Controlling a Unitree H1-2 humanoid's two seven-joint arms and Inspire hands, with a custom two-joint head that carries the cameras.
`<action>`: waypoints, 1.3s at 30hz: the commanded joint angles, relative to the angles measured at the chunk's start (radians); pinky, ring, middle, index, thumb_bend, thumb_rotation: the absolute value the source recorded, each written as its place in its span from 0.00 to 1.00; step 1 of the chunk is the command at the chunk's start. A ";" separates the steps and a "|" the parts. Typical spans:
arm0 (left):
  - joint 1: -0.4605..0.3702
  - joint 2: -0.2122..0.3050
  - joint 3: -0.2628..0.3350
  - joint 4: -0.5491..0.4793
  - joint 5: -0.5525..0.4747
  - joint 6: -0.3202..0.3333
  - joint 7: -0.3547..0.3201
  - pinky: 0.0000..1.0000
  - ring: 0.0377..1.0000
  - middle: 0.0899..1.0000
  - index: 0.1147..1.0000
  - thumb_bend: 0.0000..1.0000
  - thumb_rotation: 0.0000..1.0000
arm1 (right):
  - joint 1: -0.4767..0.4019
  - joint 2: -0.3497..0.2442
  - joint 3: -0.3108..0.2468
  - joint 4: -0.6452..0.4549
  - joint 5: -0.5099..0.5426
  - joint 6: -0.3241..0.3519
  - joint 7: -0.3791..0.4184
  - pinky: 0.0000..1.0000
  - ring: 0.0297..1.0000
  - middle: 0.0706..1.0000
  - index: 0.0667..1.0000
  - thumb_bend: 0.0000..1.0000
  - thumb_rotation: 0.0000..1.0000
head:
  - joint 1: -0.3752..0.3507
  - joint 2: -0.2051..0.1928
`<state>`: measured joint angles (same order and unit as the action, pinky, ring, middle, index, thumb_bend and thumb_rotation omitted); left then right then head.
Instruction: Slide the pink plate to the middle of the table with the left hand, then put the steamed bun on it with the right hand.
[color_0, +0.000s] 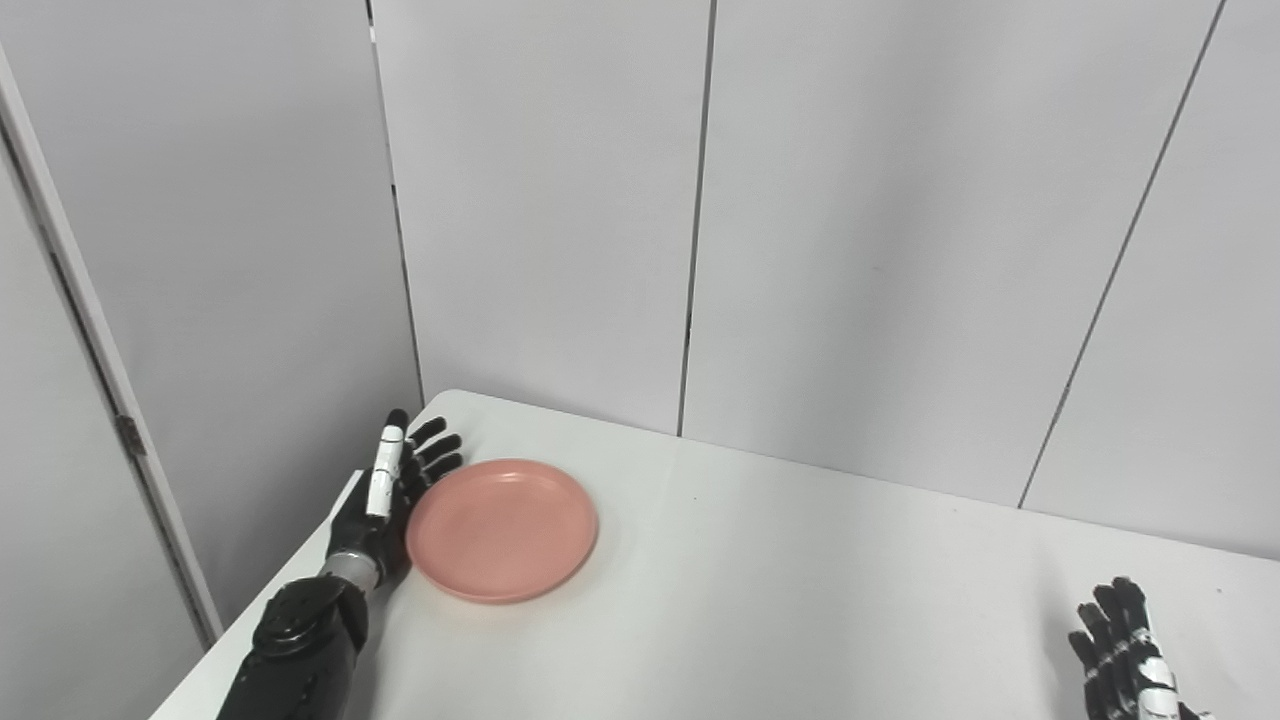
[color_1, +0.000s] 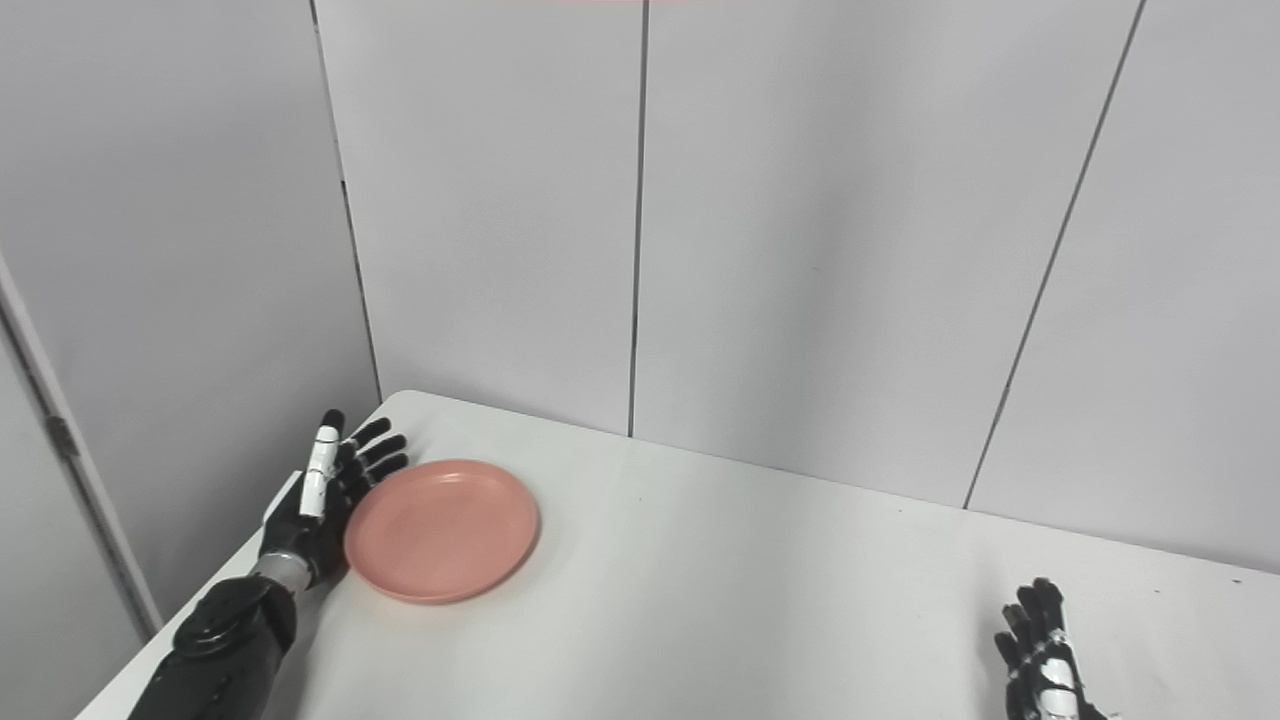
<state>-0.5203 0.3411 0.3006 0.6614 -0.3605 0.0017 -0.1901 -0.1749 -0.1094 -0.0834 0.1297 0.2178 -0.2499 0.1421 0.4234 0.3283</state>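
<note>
The pink plate (color_0: 501, 528) lies empty on the white table (color_0: 800, 600), near its far left corner. My left hand (color_0: 388, 492) is open, fingers straight and pointing away from me, its palm side against the plate's left rim. My right hand (color_0: 1125, 655) is open and empty at the bottom right, fingers spread above the table. It also shows in the right eye view (color_1: 1040, 655). No steamed bun is in view.
Grey wall panels (color_0: 850, 220) stand right behind the table's far edge. The table's left edge (color_0: 290, 590) runs just beside my left forearm.
</note>
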 joint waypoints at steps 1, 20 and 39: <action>-0.050 -0.023 -0.008 0.004 -0.014 0.008 -0.016 0.83 0.83 0.81 0.79 0.72 1.00 | 0.043 -0.016 -0.013 0.066 0.000 -0.037 0.012 1.00 1.00 1.00 1.00 0.37 1.00 | -0.002 0.001; -0.074 -0.262 -0.051 0.031 0.069 -0.165 0.120 0.83 0.84 0.82 0.81 0.67 0.99 | 0.042 -0.009 -0.009 0.060 -0.002 -0.029 0.011 1.00 1.00 1.00 1.00 0.40 1.00 | -0.025 0.008; 0.065 -0.395 -0.213 -0.159 0.200 -0.185 0.163 0.93 0.93 0.91 0.92 0.63 1.00 | 0.032 0.027 0.021 -0.018 -0.048 0.035 -0.029 0.99 0.95 0.99 1.00 0.58 0.89 | -0.286 0.111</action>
<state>-0.4753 -0.0389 0.1056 0.5211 -0.1694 -0.1940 -0.0214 -0.1732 -0.1020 -0.0702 0.0963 0.1691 -0.2218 0.1147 0.1641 0.4310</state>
